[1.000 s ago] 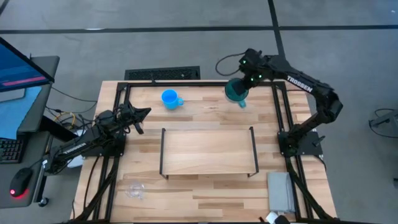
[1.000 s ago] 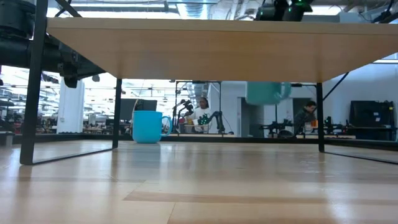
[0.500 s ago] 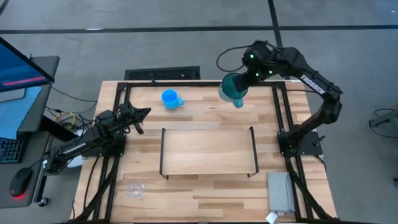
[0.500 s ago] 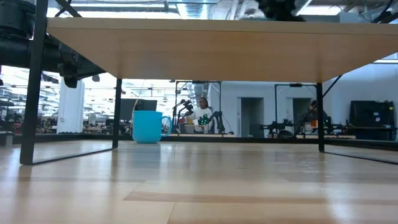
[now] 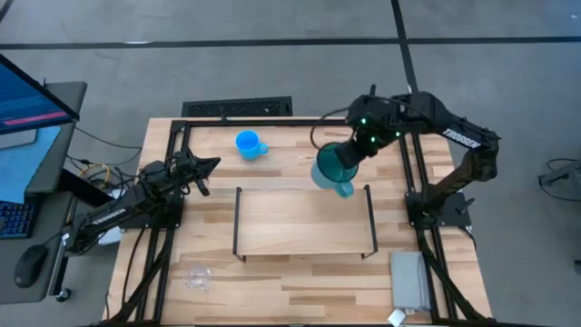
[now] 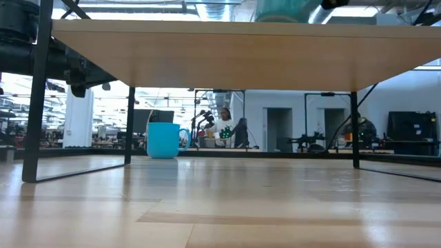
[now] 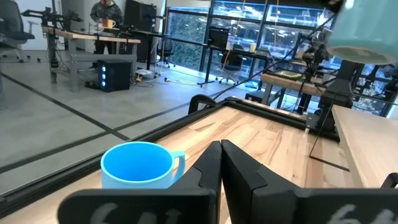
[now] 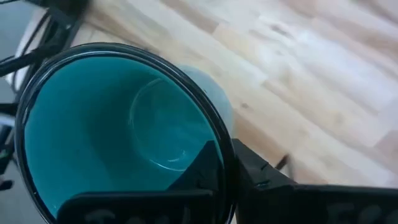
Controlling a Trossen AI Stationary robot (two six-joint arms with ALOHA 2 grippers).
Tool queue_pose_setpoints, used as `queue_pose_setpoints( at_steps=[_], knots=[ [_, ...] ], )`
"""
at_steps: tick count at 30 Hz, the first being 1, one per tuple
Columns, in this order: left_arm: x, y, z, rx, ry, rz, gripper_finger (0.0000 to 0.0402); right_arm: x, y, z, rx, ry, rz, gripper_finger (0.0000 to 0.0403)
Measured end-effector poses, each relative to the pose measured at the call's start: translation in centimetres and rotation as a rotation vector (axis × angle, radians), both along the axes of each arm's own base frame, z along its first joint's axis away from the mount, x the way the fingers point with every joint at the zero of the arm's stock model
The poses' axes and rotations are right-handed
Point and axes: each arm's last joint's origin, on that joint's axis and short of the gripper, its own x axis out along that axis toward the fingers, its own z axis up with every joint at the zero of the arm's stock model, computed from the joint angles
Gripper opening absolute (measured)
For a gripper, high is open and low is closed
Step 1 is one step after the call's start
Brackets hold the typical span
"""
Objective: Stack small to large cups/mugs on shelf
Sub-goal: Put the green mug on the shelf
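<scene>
High view: right hand [image 5: 349,156] grips the teal mug [image 5: 333,169] at the shelf's [image 5: 304,221] one o'clock; blue mug [image 5: 248,143] at eleven; left hand [image 5: 204,165] shut.

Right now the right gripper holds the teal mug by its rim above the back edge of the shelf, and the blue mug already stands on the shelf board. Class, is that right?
Not quite. The blue mug stands on the tabletop behind the shelf, not on its board; the high view shows this. The right gripper does hold the teal mug by its rim above the shelf's back edge.
</scene>
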Motion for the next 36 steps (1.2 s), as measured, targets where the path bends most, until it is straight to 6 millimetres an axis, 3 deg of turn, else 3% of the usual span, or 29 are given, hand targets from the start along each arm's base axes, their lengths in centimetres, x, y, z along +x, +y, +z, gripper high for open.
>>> queue_pose_setpoints(
  at_steps=[12,23,36],
  knots=[
    [0.0,0.0,0.0,-0.001,-0.001,0.0,0.0,0.1,5.6,-0.2,0.05,0.041,-0.028,0.0029],
    [0.0,0.0,0.0,-0.067,-0.037,-0.002,0.0,-0.2,9.8,-0.6,0.032,0.034,-0.257,0.0029],
    [0.0,0.0,0.0,-0.109,-0.061,-0.004,0.0,5.5,11.9,-6.2,0.113,0.298,-0.349,0.0029]
  ],
)
